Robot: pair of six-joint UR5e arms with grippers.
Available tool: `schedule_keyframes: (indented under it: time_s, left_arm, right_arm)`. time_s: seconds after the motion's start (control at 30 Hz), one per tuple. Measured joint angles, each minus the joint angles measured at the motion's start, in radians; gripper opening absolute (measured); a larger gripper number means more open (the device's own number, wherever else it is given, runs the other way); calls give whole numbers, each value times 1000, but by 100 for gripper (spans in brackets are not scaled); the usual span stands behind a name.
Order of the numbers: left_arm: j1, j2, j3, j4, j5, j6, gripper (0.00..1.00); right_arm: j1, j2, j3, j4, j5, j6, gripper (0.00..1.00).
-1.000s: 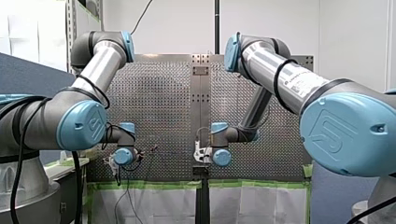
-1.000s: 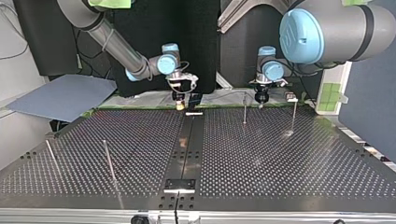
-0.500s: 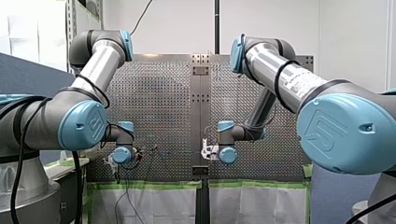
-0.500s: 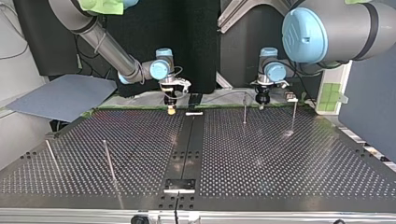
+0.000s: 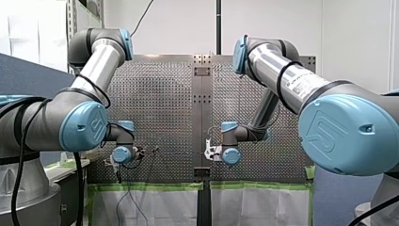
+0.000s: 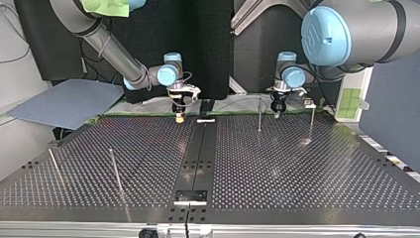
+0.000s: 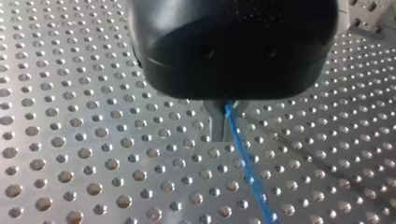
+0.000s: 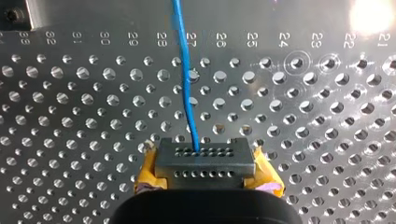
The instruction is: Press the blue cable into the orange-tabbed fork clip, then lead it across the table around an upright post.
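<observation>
So my left fingers are pinched tight on the blue cable and my right fingers on the black block it runs into, the cable stretched between them over the perforated desk.

Blue cable: near end hidden behind left gripper body; ahead of the gripper, blurred, cut off at the edge.

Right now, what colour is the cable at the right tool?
Blue cable; clearest in the right wrist view.
</observation>
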Motion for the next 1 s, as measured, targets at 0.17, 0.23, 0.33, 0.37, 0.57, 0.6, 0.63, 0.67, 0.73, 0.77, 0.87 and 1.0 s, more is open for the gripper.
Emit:
schedule_keyframes:
  time_s: [0.17, 0.23, 0.33, 0.37, 0.57, 0.6, 0.63, 0.67, 0.73, 0.77, 0.87, 1.0]
  left_arm:
    - [4, 0, 0, 5, -3, -21, 0]
    - [6, 0, 1, 11, -4, -29, 0]
    - [9, 0, 1, 21, -5, -45, 0]
    - [10, 0, 1, 24, -6, -50, 0]
    - [11, -1, 2, 26, 8, -48, 0]
    - [11, -1, 2, 23, 13, -43, 0]
    - [12, -1, 1, 17, 20, -35, 0]
    - [13, -1, 1, 11, 24, -29, 13]
    - [15, -1, 1, 0, 37, -12, 36]
    - [17, -1, 1, -3, 43, -6, 60]
    - [26, -1, 1, -15, 65, 18, 89]
    - [35, 0, 1, -42, 73, 50, 100]
  right_arm:
    - [-8, 0, 0, 0, 1, 11, 0]
    - [-13, 0, 0, 1, 1, 17, 0]
    - [-20, 0, 0, 2, 0, 22, 0]
    - [-22, 0, 0, 2, 0, 23, 0]
    - [-24, 2, 1, 3, 0, 24, 0]
    - [-24, 2, 1, 4, 0, 24, 0]
    - [-23, 2, 1, 4, -1, 23, 0]
    - [-23, 2, 1, 4, -1, 23, 0]
    - [-22, 2, 1, 5, -1, 22, 0]
    - [-22, 2, 0, 5, -1, 22, 0]
    - [-20, 3, 1, 5, -1, 21, 0]
    - [-19, 4, 1, 5, -1, 20, 0]
